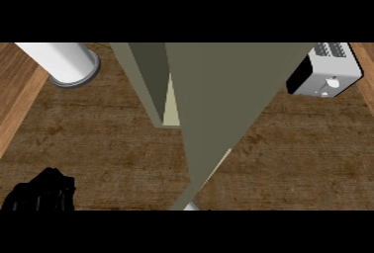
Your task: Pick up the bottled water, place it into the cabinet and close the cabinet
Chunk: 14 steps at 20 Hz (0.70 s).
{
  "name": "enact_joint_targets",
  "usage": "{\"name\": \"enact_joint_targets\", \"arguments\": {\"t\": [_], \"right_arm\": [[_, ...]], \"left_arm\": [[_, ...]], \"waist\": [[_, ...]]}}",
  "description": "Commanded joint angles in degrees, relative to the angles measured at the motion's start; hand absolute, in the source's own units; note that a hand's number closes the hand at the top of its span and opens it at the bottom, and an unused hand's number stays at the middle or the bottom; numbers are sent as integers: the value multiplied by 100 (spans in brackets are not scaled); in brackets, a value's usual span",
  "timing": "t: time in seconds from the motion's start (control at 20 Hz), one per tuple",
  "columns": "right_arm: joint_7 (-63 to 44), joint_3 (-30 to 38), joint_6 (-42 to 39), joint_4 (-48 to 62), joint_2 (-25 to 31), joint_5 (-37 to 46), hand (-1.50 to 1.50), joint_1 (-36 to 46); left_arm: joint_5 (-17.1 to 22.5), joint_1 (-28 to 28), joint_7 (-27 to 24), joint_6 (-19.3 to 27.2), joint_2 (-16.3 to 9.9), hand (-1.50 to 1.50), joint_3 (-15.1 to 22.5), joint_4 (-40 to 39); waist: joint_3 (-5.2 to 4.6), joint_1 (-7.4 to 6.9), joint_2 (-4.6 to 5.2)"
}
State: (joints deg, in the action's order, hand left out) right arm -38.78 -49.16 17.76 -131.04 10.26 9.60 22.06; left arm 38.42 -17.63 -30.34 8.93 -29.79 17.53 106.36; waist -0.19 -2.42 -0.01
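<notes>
An olive-grey cabinet hangs over the middle of the counter and narrows to a point near the lower edge. Its broad panel fills the centre. A darker side panel stands to its left, with a narrow cream strip of the inside showing between them. No bottled water can be made out. A small pale sliver peeks out under the cabinet's lower tip, and I cannot tell what it is. My left hand rests at the lower left over the counter, fingers up and relaxed, holding nothing. My right hand does not show.
A white cylinder with a grey rim stands at the back left. A white and black toaster sits at the back right. The brown counter spreads on both sides of the cabinet, with lighter wood edging at the far left.
</notes>
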Motion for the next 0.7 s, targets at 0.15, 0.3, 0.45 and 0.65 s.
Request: {"name": "enact_joint_targets", "arguments": {"t": [0.15,0.3,0.45,0.65], "right_arm": [[226,1125,733,2240,-999,-721,150,1673],[614,1759,400,3086,-1013,-1687,150,2085],[833,2241,-19,3615,-1020,-2246,150,2269],[1720,3144,-1039,4977,-812,-2654,150,2415]], "left_arm": [[45,-233,-60,-328,-167,150,-211,2],[250,-264,-178,-710,-309,150,-525,-95],[344,-484,-271,-1003,-342,150,-730,-260],[376,-628,-226,-1015,-351,150,-810,-5]], "waist": [[10,-33,37],[13,-53,63],[16,44,32],[21,6,65]]}}
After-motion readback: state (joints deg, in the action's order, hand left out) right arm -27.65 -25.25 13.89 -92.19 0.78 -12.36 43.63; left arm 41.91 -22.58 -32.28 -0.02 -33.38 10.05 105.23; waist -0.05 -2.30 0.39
